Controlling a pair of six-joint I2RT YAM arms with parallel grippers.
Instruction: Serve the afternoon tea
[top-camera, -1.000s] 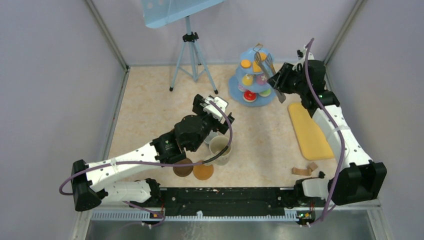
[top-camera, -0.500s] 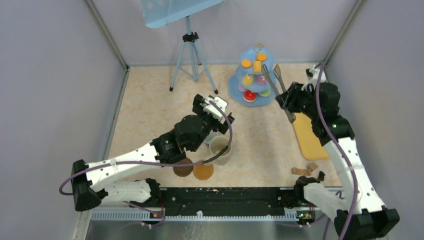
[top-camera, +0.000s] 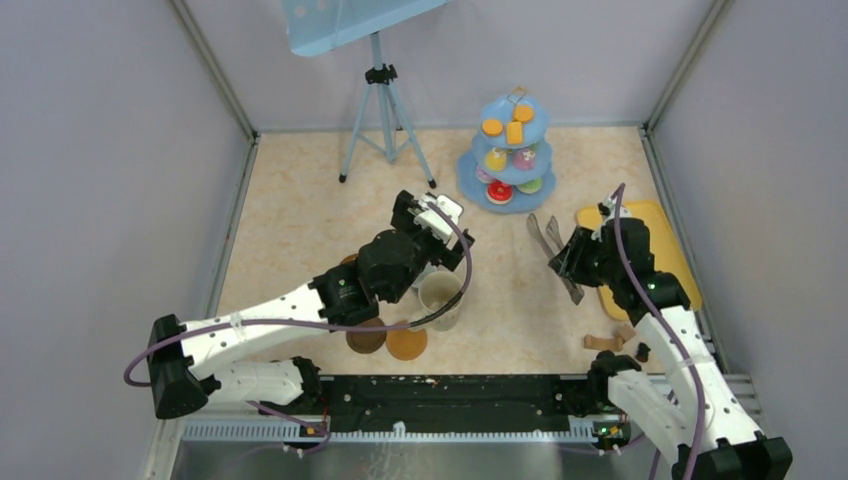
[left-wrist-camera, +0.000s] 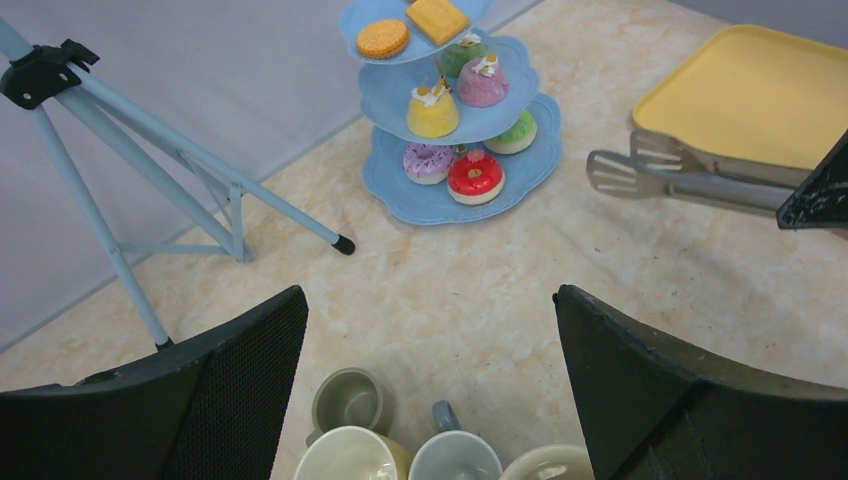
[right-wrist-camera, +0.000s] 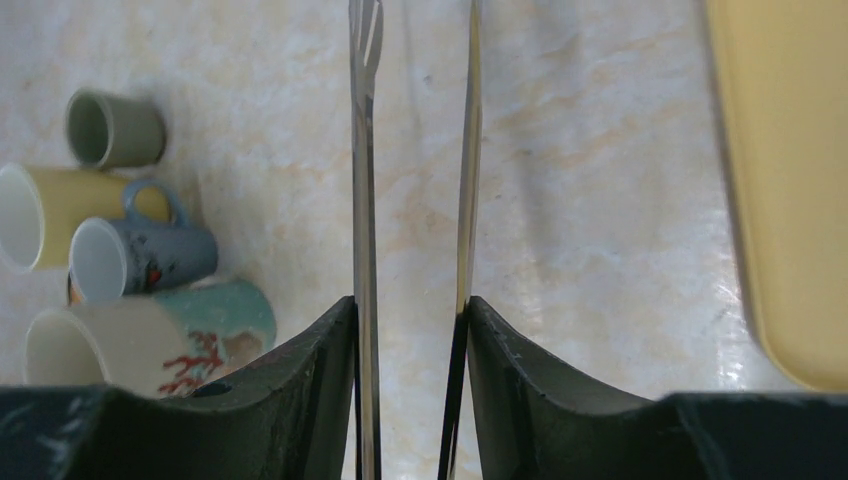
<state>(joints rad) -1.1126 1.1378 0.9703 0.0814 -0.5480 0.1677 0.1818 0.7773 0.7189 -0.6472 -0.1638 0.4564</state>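
Observation:
The light-blue cake stand (top-camera: 510, 150) stands at the back with toy cakes on all three tiers; it also shows in the left wrist view (left-wrist-camera: 450, 110). Four mugs are clustered mid-table: large cream (top-camera: 441, 297), yellow (right-wrist-camera: 60, 215), grey (right-wrist-camera: 140, 255) and small grey (right-wrist-camera: 112, 128). Two brown coasters (top-camera: 406, 344) lie just in front of them. My left gripper (top-camera: 432, 222) is open and empty, high above the mugs (left-wrist-camera: 430, 300). My right gripper (top-camera: 572, 262) is shut on the metal tongs (right-wrist-camera: 362, 150), low over the table right of the mugs.
A flat yellow tray (top-camera: 650, 250) lies to the right of the right gripper, and also shows in the left wrist view (left-wrist-camera: 760, 90). A tripod (top-camera: 380, 110) stands at the back left. Small brown pieces (top-camera: 610, 340) lie near the right arm's base. Walls close in three sides.
My right arm has carried the tongs away from the cake stand, towards the near side and down beside the yellow tray. The left arm has barely shifted.

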